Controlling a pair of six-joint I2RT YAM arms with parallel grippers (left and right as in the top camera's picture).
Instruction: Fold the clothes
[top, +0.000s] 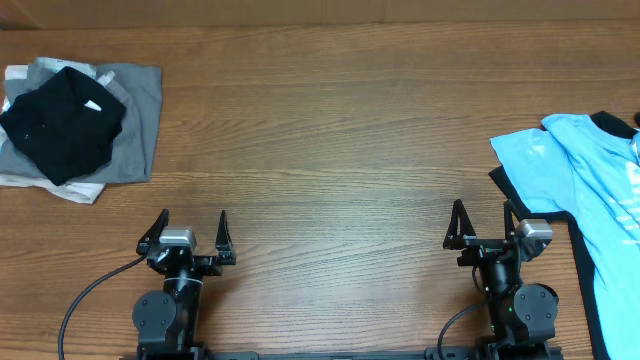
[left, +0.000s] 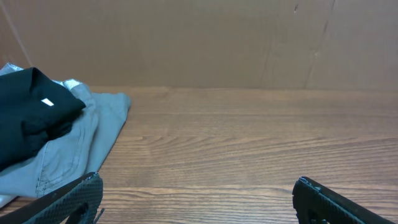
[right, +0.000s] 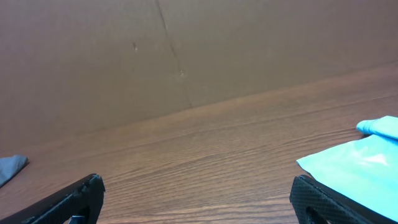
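Note:
A light blue T-shirt (top: 590, 170) lies spread at the table's right edge, on top of a black garment (top: 583, 262) whose border shows along its left side. In the right wrist view a corner of the blue T-shirt (right: 360, 162) reaches close to the right finger. My right gripper (top: 483, 212) (right: 198, 186) rests near the front edge, just left of the shirt, open and empty. My left gripper (top: 192, 220) (left: 196, 186) rests at the front left, also open with only bare wood between its fingers.
At the far left is a stack of folded clothes: a black piece (top: 62, 125) (left: 31, 121) on a grey one (top: 135, 120) (left: 81, 143), with white cloth (top: 80, 190) underneath. A brown cardboard wall (left: 249, 43) stands behind the wooden table (top: 330, 130).

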